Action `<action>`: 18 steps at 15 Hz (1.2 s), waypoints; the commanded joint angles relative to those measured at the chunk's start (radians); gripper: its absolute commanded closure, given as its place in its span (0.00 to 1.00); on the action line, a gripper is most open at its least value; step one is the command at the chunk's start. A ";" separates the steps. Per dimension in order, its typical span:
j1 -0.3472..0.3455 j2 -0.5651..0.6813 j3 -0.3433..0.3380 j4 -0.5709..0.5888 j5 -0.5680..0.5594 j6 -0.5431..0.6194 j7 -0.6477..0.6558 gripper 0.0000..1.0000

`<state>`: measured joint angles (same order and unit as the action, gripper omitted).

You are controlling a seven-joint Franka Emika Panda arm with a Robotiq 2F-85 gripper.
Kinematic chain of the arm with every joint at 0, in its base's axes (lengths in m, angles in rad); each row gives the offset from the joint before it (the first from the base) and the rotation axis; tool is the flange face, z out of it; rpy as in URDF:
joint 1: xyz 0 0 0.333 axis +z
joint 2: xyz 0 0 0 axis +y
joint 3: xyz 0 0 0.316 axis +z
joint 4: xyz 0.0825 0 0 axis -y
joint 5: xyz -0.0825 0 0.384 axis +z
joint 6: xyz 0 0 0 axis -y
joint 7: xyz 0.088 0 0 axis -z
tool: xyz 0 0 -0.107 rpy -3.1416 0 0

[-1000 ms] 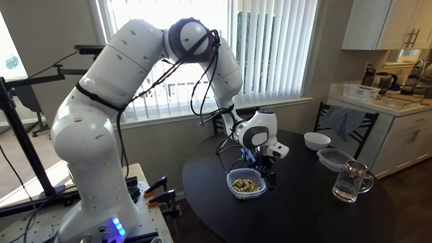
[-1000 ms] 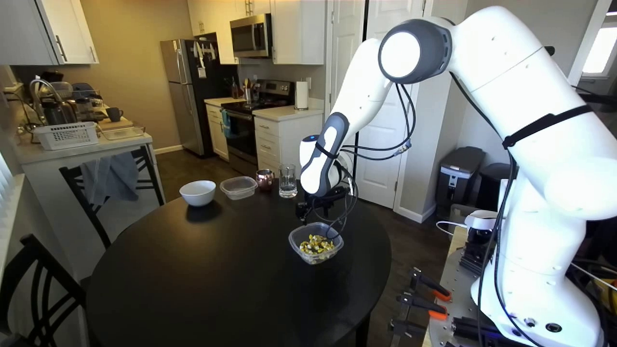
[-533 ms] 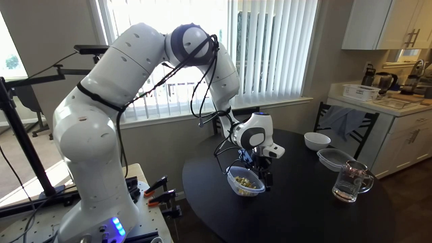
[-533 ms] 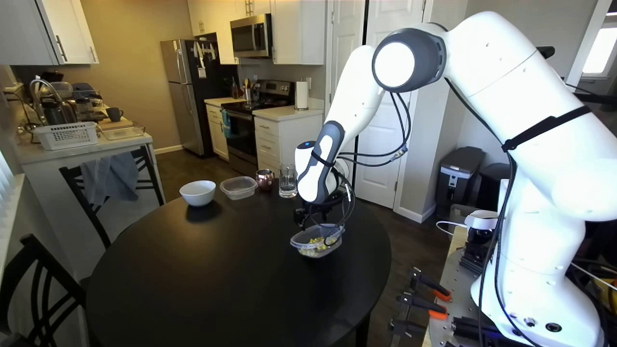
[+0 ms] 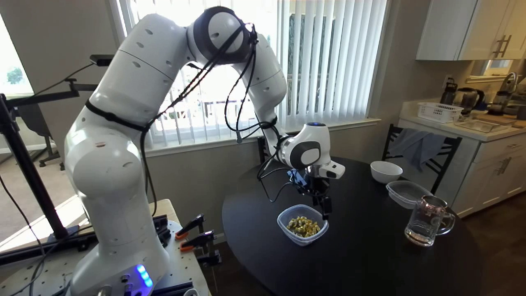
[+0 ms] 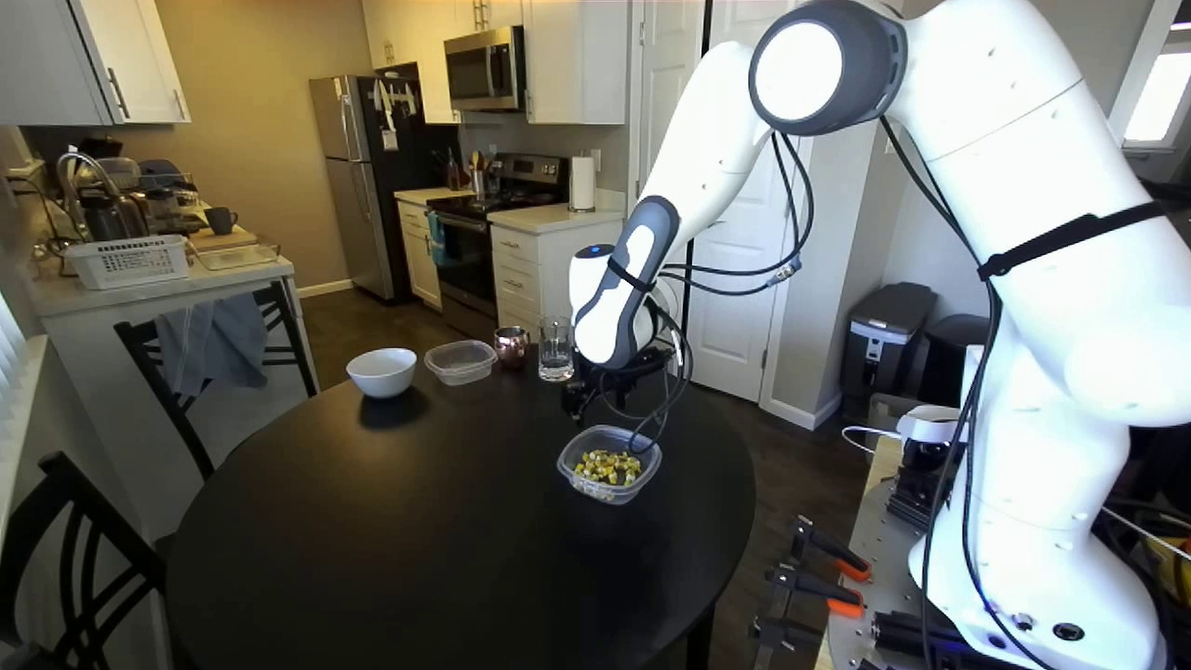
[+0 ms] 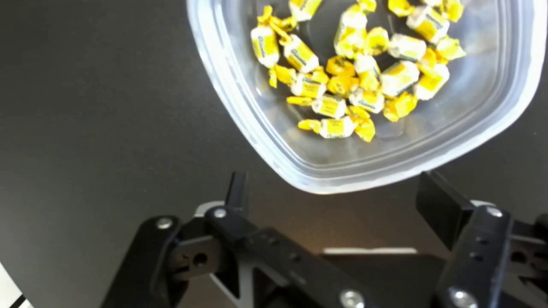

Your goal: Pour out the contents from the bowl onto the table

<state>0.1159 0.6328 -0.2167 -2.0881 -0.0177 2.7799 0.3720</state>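
1. Change: half a second ago the bowl was tilted, the gripper close at its rim. Now the bowl sits level; gripper raised, arm arched higher at the elbow.
2. Bowl: upright on the table, toward the robot's side. Contents: yellow-and-white twist-wrapped pieces, heaped inside it.
3. Gripper: fingers spread wide apart; in the wrist view the bowl's nearest corner shows between the tips. One tip visibly off the rim; for its partner, cannot tell.
4. Arm pose: rises from a perforated bench, leans toward the table, forearm slanting down from the high elbow. Gripper points down, above the table, just beside the bowl.
5. Table: black, round, smooth. Well apart from the task's bowl: white bowl, shallow clear container, copper-coloured mug, clear glass mug.
6. Room: bright window blinds behind the arm; chair draped with a blue-grey cloth; counter bearing a white basket; farther off, refrigerator, stove, microwave.
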 commanded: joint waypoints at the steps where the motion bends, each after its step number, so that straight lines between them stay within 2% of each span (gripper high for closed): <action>1: 0.018 -0.036 -0.061 -0.038 -0.097 -0.093 -0.070 0.00; 3: 0.037 -0.022 -0.110 -0.019 -0.169 -0.118 -0.043 0.00; 5: 0.032 -0.017 -0.127 -0.009 -0.216 -0.124 -0.046 0.00; 11: 0.007 0.033 -0.062 0.016 -0.216 -0.137 -0.084 0.00; 15: 0.030 0.169 -0.092 0.144 -0.232 -0.145 -0.047 0.00; 17: 0.017 0.218 -0.096 0.211 -0.218 -0.165 -0.055 0.00; 18: 0.009 0.237 -0.094 0.239 -0.212 -0.178 -0.064 0.11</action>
<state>0.1366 0.7985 -0.3002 -1.9526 -0.2262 2.6555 0.3169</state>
